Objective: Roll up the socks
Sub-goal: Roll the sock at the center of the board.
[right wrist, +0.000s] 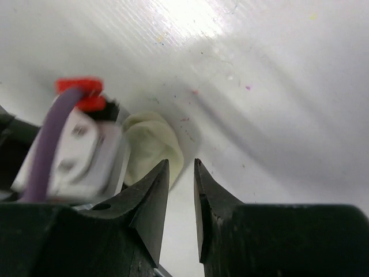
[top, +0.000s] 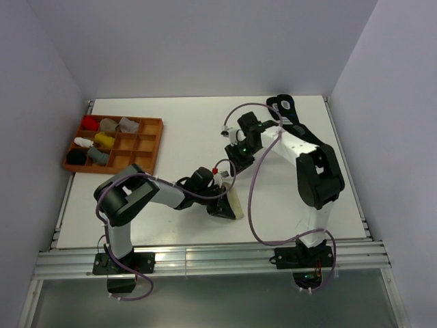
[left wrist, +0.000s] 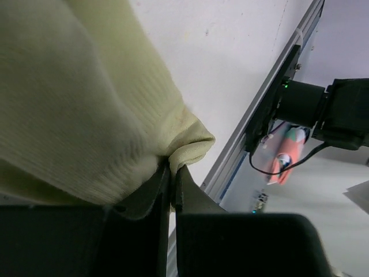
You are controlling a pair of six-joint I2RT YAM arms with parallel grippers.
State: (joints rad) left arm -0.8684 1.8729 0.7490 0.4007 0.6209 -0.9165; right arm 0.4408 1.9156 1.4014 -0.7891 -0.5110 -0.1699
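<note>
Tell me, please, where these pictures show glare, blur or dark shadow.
Right wrist: strong glare on the table; the near white connector is blurred. Left wrist: the left gripper is nearly black, the cream sock largely blurred. Top external: even light, soft shadows.

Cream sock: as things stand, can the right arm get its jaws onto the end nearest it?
Probably yes. The cream sock ends just ahead of the right gripper, whose jaws stand slightly apart, with bare table between. The left gripper, shut on the sock, and its purple cable crowd one side closely.
</note>
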